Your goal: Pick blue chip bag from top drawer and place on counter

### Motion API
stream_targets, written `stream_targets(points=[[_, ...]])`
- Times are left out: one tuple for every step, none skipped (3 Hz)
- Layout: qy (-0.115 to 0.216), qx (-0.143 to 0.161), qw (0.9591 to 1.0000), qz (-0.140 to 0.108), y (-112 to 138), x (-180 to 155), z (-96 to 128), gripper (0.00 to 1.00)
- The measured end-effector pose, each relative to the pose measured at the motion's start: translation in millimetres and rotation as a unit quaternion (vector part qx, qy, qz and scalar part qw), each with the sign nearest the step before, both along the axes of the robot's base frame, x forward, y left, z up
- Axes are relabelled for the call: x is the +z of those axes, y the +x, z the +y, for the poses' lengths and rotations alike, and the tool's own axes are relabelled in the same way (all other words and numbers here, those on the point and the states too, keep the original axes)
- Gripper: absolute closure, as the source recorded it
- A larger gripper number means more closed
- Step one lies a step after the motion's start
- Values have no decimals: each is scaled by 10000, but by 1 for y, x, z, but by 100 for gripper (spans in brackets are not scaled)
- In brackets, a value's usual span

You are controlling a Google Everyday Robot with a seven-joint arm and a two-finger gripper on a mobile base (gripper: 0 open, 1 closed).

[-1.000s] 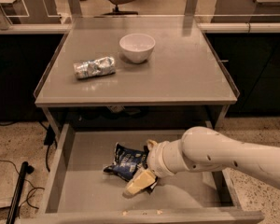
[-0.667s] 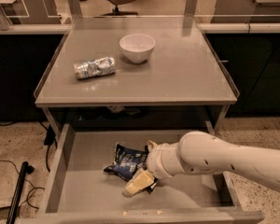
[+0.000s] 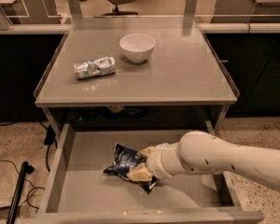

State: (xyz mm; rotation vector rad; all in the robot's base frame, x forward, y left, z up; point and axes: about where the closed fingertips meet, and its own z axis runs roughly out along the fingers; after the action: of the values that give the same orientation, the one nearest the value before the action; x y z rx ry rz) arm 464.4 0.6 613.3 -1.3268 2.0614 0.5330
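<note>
Down in the top drawer (image 3: 81, 185), the blue chip bag (image 3: 121, 161) lay crumpled on the bare bottom — the pincer (image 3: 141, 163) at its right edge, fingers apart, straddling it.

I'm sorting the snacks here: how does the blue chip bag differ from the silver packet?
The blue chip bag is dark navy; the silver packet is silvery-white. The bag lies crumpled in the open drawer, the packet on the counter near the bowl. The gripper is at the bag's right edge; the packet lies untouched. Both are shiny, wrinkled wrappers.
</note>
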Motion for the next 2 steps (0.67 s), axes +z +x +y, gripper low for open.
stream_targets(points=[[0, 0, 10000, 0, 0, 0, 0, 72], [0, 0, 10000, 0, 0, 0, 0, 95]])
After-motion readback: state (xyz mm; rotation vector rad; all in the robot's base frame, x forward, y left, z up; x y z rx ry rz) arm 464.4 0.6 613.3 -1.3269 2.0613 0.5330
